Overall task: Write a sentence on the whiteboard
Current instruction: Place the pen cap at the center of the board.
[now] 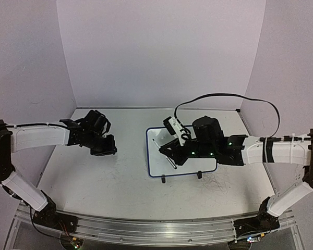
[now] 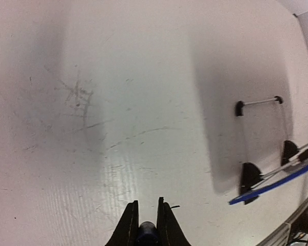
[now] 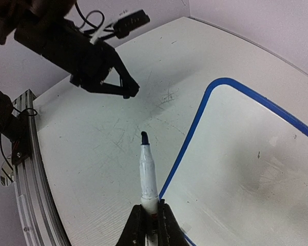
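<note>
**Right of centre, ready to write but no words showing**

Biggest first: the scuffed grey-white tabletop (image 1: 94, 182) carries the small white rounded-corner whiteboard (image 1: 147, 153) with its thin blue frame, partly under the right arm. The right gripper (image 3: 150, 207) is clamped on a white marker (image 3: 148, 174) with a dark tip. The left gripper (image 2: 147, 202) is pinched closed, well apart to the left. No sentence shows on the visible board. I'd bring the tip well inside the frame, touch lightly, and keep strokes small.
</note>
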Controlling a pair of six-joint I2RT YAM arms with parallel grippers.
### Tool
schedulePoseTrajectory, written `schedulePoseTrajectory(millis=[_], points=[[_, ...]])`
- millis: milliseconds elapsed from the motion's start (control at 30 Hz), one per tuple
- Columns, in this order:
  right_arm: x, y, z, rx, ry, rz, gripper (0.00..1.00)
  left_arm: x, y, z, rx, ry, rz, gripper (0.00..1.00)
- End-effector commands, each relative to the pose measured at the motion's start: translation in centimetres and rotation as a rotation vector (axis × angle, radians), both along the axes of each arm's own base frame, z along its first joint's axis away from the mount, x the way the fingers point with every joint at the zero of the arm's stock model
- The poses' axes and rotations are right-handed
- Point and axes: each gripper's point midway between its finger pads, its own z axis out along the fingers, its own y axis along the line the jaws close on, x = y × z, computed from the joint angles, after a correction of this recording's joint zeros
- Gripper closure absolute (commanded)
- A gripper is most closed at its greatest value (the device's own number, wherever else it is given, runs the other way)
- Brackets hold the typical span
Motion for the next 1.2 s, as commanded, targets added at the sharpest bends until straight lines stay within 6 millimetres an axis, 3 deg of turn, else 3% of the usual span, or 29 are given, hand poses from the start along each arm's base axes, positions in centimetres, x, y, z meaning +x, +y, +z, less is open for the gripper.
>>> schedulePoseTrajectory(millis=[0,233,433,600,833,1000,1167], points=[[0.0,-0.3,2.1,0.057,-0.033,-0.017,1.00,1.1,2.3,-2.0,0.151,-0.099,0.042,0.94],[-0.5,-0.4,1.8,0.075,-0.004,-0.008,1.00,2.1,2.5,-4.0,0.203,-0.189,0.077,0.86],[-0.8,0.2,1.3,0.081,0.022,0.014,1.00,3.7,2.7,-6.3,0.307,-0.212,0.088,0.87],[-1.2,0.6,0.7,0.087,0.044,0.022,1.00,4.0,2.8,-7.3,0.316,-0.226,0.103,0.86],[-1.6,1.3,-0.2,0.088,0.064,0.034,1.00,3.5,2.8,-8.5,0.358,-0.222,0.094,0.72],[-1.5,1.5,0.0,0.088,0.053,0.034,1.00,3.2,3.1,-7.6,0.349,-0.240,0.098,0.60],[-1.4,1.2,0.0,0.084,0.046,0.025,1.00,3.4,3.0,-3.3,0.303,-0.307,0.106,0.47]])
